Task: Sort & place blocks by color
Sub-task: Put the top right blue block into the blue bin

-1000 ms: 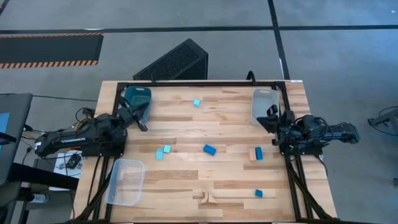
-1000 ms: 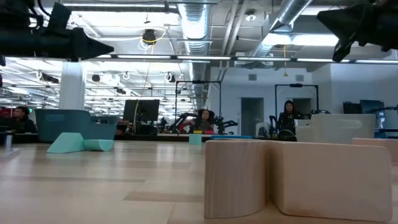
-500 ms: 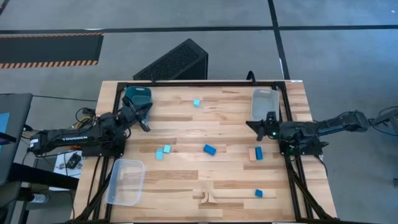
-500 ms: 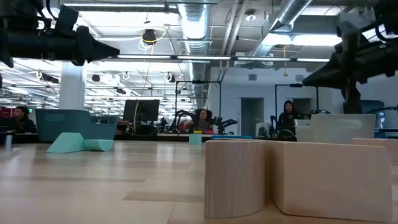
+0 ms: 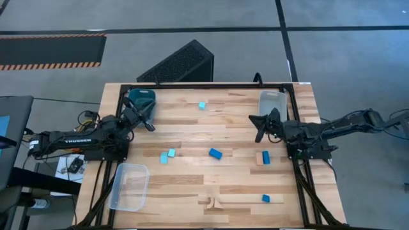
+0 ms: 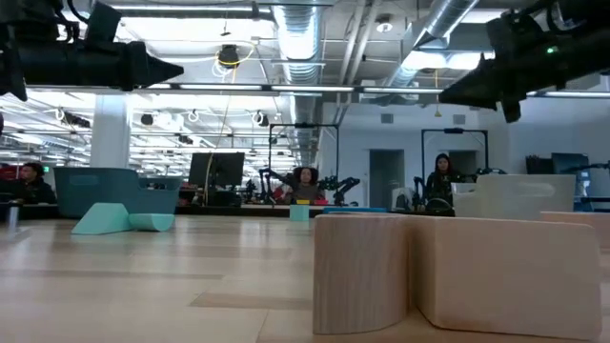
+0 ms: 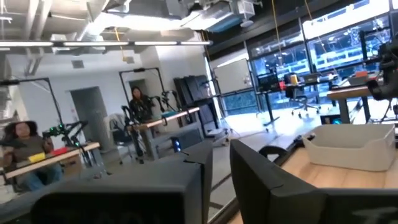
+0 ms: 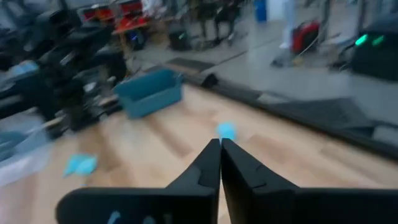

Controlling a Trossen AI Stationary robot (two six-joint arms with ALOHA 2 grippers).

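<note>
My right tool (image 5: 259, 128), pinched shut and empty, hangs just off the clear tray (image 5: 273, 102); nearest dark blue block (image 5: 215, 153) lies beyond, so I'd open wide before descending squarely.

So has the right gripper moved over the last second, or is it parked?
Yes. In the high view the right gripper has swung out from the table's right edge toward the middle, now inward of the clear tray, fingers shut and empty.

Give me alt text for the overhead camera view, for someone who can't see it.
Seen from above, a wooden table with turquoise and dark blue blocks scattered across it, and trays near three corners. The left gripper sits beside the teal tray; the right gripper reaches inward, empty.
</note>
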